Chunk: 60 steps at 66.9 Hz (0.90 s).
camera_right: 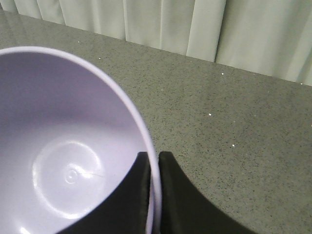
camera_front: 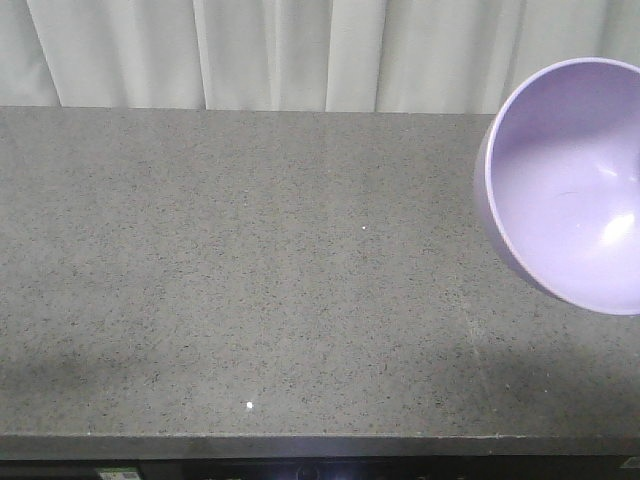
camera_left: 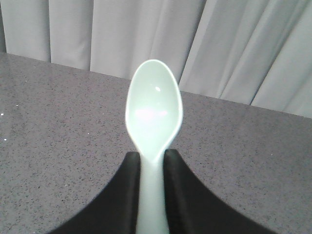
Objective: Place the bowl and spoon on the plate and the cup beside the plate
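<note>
Your front view looks down from the near edge across the worktop (camera_front: pixel 250 280) to the curtain (camera_front: pixel 300 55) at the far side, wide enough to catch the bowl (camera_front: pixel 570 190) at the right. Your left wrist view sits low behind the left tool (camera_left: pixel 152 156), very close to the spoon (camera_left: pixel 154 112), facing the same far curtain. Your right wrist view peers over the right tool (camera_right: pixel 154 156) and shares that bowl with the front view, much nearer.
</note>
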Tool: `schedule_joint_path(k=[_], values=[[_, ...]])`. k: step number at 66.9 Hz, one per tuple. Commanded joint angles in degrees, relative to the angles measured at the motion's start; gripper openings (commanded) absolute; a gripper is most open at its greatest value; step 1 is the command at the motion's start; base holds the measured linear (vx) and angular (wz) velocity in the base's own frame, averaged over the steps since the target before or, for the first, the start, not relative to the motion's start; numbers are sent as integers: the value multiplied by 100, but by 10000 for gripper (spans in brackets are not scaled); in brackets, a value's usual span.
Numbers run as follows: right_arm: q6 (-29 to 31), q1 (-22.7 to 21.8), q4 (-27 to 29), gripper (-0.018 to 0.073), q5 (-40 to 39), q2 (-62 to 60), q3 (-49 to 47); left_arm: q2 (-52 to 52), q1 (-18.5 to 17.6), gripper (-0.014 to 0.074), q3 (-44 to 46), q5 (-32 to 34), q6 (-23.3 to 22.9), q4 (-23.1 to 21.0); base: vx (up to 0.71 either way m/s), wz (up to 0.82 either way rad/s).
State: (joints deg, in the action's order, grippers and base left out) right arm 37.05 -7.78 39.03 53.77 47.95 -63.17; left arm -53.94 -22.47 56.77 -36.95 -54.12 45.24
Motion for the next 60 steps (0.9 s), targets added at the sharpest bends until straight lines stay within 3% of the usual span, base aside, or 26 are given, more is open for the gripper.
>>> schedule_joint_path(k=[1,60], values=[[35,-23,203,-4,-341,-24,-142,64,0,-6,124,241,10,157,0,-8],[35,-23,197,-4,-341,-24,-142,64,0,-6,124,241,10,157,1,-21]])
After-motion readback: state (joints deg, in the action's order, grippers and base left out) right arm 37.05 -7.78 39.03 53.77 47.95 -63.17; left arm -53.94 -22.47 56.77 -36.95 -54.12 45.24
